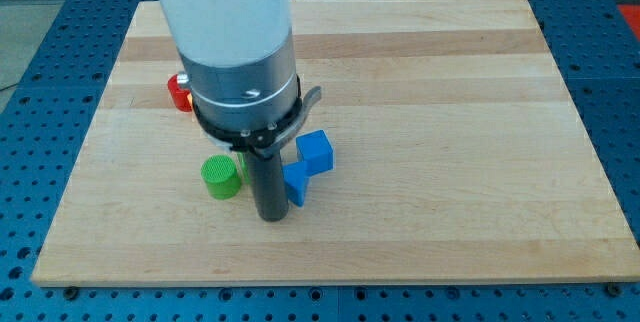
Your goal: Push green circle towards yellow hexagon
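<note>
Tip [271, 217] just right of green circle [221, 176], left of blue blocks [308, 165]; no jaws, no readable writing.

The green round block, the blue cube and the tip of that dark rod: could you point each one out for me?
green circle [221, 172]: camera view, on its ridged top face.
blue cube [316, 150]: camera view, on its front face.
my tip [272, 216]: camera view, on the rod's very end, just right of the green circle.

pale wood board [450, 112] smooth matt, visible grain; green circle [221, 176] ribbed top; blue cube [315, 151] matt; rod dark matt
</note>
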You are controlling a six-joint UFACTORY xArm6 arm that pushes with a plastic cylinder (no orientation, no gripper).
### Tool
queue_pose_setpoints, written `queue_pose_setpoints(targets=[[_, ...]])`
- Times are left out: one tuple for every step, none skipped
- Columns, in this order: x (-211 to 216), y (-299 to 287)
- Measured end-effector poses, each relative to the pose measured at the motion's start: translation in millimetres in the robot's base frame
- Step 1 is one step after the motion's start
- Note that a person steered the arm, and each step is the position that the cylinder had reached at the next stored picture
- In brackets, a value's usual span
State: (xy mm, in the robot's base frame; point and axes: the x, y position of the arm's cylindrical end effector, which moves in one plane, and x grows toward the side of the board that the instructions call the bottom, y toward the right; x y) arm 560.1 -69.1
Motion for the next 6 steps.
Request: queue_pose_setpoints(targets=[[14.8,-13.0],[14.8,-50.6],[-5.2,-55.0],[-32.8,-62.6],[-53.3,-78.1],[-47.1,-87.9]])
